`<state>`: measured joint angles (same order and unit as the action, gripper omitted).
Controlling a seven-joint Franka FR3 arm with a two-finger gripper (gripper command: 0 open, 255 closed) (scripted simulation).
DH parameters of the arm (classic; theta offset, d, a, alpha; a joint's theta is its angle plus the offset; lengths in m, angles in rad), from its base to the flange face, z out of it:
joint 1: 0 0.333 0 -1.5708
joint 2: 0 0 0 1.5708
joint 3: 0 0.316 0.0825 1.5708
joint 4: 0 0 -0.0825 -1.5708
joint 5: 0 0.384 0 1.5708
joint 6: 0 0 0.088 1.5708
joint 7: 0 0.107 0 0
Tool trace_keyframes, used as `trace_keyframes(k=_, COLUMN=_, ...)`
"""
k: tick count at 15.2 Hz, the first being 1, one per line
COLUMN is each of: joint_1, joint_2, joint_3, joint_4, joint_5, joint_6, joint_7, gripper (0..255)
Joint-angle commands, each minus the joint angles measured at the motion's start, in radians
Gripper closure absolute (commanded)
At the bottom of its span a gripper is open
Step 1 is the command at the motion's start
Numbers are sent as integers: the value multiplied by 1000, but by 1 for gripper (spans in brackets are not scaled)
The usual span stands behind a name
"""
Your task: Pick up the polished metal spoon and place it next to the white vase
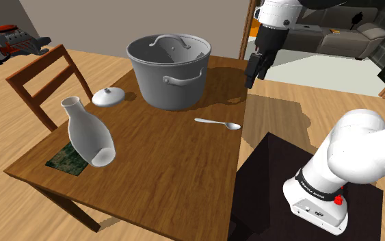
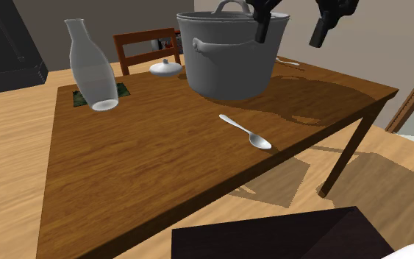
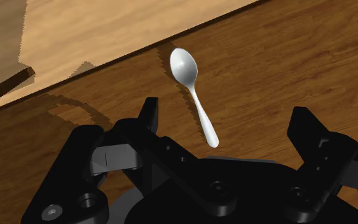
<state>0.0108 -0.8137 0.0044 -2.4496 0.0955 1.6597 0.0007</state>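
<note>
Zero steps finished, judging from how things lie: nothing lifted, nothing carried, nothing set down.

Largest first, the brown wooden table, bearing all the rest. Next, toward its back, the big grey pot, used as the reference for every place below. Then the white vase, well apart from the pot, off the pot's left side in the shoulder view and nearer that camera, seemingly leaning, on a small dark mat.

After that, the black gripper, hanging high off the pot's right side in the shoulder view, level with the pot's upper part. Fingers spread wide, clasping nothing.

Smallest, the shiny spoon, flat on the wood in front of the pot and a little toward the gripper's side, clear of the pot's wall, near the table's edge.

Seen along the gripper: spoon well below, between the two spread fingers, nearer one of them and touched by neither, handle end toward the hand, bowl away.

Left to do, probably: descend, close on the handle, lift, cross in front of the pot, lay down beside the vase.
</note>
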Motion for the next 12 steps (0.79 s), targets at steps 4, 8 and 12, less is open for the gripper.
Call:
trace_keyframes(k=4, joint_1=11, joint_2=18, joint_3=-10, joint_4=-90, joint_5=5, joint_6=140, joint_7=-46, gripper=0)
trace_keyframes(k=8, joint_1=30, joint_2=75, joint_3=-25, joint_4=-187, joint_5=18, joint_6=337, joint_7=-111, gripper=0)
trace_keyframes(k=12, joint_1=58, joint_2=175, joint_3=-44, joint_4=-254, joint_5=41, joint_6=545, joint_7=-183, gripper=0)
